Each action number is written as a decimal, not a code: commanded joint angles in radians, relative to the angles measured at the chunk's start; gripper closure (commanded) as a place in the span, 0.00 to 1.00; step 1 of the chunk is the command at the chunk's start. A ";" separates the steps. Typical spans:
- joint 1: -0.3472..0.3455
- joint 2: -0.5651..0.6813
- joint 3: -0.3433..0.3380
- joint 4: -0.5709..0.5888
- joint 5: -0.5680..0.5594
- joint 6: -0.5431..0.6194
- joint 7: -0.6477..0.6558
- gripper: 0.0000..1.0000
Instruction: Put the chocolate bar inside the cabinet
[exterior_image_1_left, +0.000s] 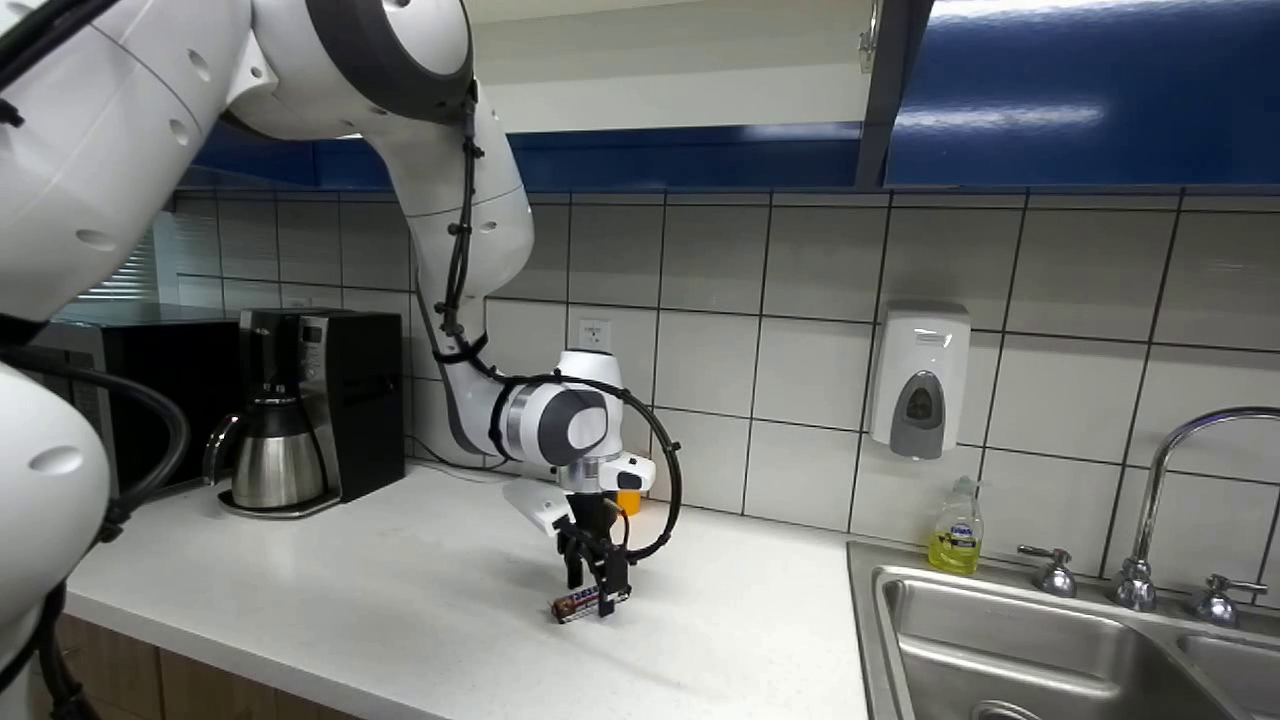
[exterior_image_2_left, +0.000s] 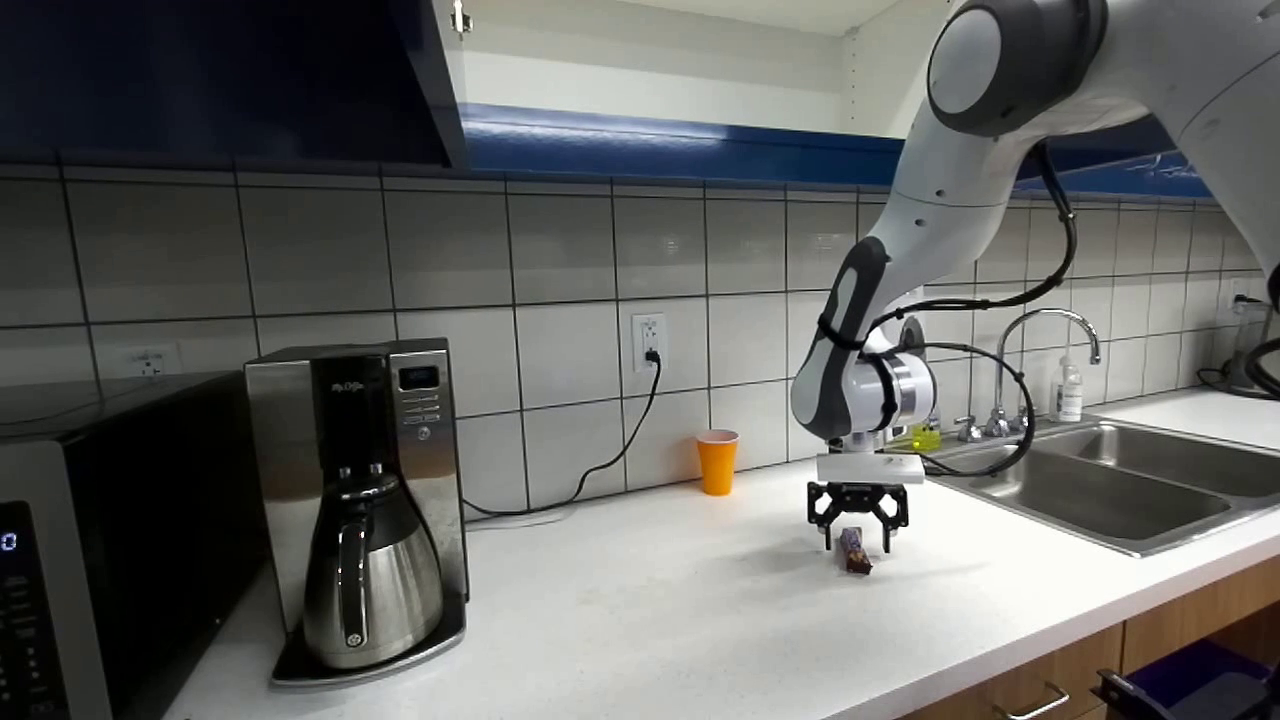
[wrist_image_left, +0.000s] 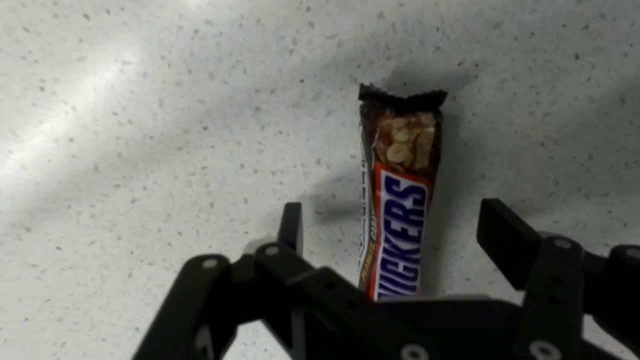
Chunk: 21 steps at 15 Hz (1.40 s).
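Observation:
The chocolate bar (wrist_image_left: 401, 200), a slim dark brown Snickers wrapper, lies on the white counter. It also shows in both exterior views (exterior_image_1_left: 575, 604) (exterior_image_2_left: 855, 562). My gripper (wrist_image_left: 391, 215) is open, pointing down over the bar, with one finger on each side and a gap to each. The gripper also shows low over the counter in both exterior views (exterior_image_1_left: 591, 597) (exterior_image_2_left: 857, 547). The bar's near end is hidden behind the gripper body in the wrist view. The overhead cabinet (exterior_image_1_left: 690, 160) is open, its white interior visible in both exterior views (exterior_image_2_left: 650, 80).
A glossy blue door (exterior_image_1_left: 1080, 110) stands beside the cabinet opening, and another dark door (exterior_image_2_left: 220, 80) on the opposite side. An orange cup (exterior_image_2_left: 717, 462) stands by the tiled wall. A coffee maker (exterior_image_2_left: 365, 500), a microwave (exterior_image_2_left: 130, 520) and a sink (exterior_image_1_left: 1000, 640) flank the counter.

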 joint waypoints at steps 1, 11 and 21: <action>0.016 0.014 -0.013 0.026 0.015 -0.010 0.018 0.42; 0.025 0.001 -0.011 0.020 0.012 -0.006 0.014 0.95; 0.094 -0.154 -0.037 -0.055 -0.174 -0.011 -0.110 0.95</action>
